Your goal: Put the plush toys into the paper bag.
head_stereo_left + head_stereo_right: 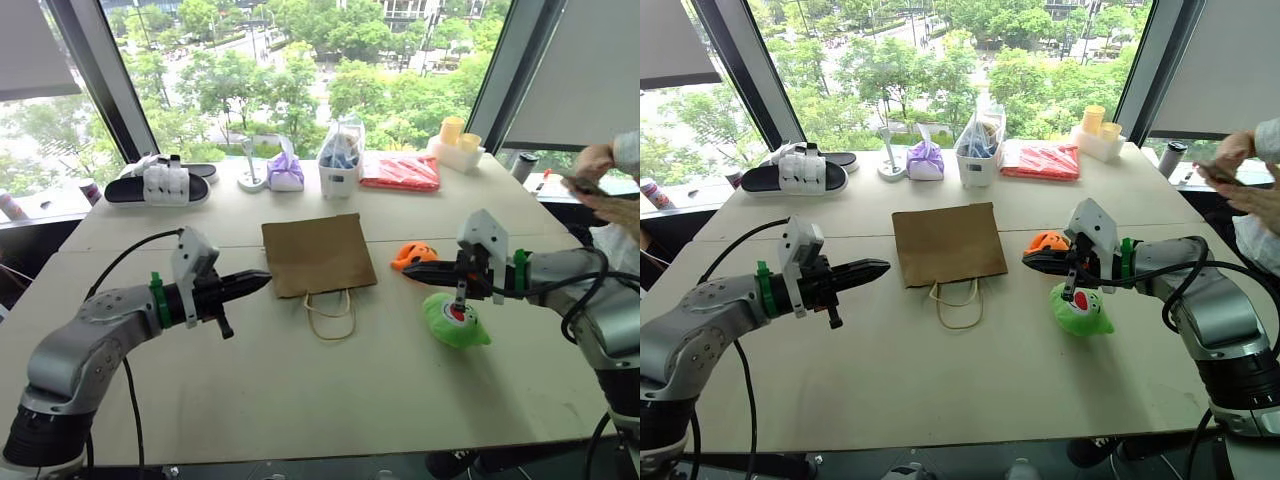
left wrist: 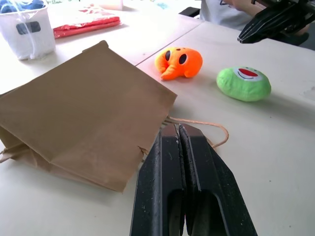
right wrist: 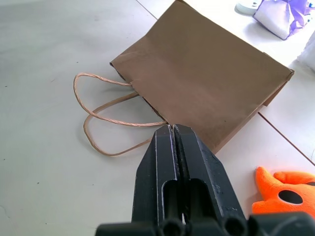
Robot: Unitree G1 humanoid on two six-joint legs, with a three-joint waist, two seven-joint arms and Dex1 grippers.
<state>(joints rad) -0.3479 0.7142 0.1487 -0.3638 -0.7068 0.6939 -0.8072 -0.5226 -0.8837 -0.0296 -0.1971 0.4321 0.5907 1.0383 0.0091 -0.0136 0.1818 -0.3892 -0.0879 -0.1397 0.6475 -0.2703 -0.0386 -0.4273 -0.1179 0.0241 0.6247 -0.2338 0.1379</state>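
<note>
Now your two arms hover over the bench (image 1: 300, 400) with nothing in hand: the left tool (image 1: 255, 281) is pressed fully shut and empty, its tip just beside the left edge of the paper bag (image 1: 318, 254), and the right tool (image 1: 420, 275) is likewise shut and empty, poised above the gap between the two toys. You can see the bag lying flat, its mouth and thin loop handles (image 1: 330, 312) turned toward you, so it will likely need lifting or spreading before anything goes in. The orange toy (image 1: 414, 254) rests just right of the bag; the green toy (image 1: 455, 320) lies nearer you, apart from it. Neither has been picked up yet, so the job looks barely begun. Slippers (image 1: 160, 185), a white tub (image 1: 339, 170) and a red packet (image 1: 400, 171) line the far edge, well clear of the work, and a person's hands (image 1: 600, 185) show at the right.
</note>
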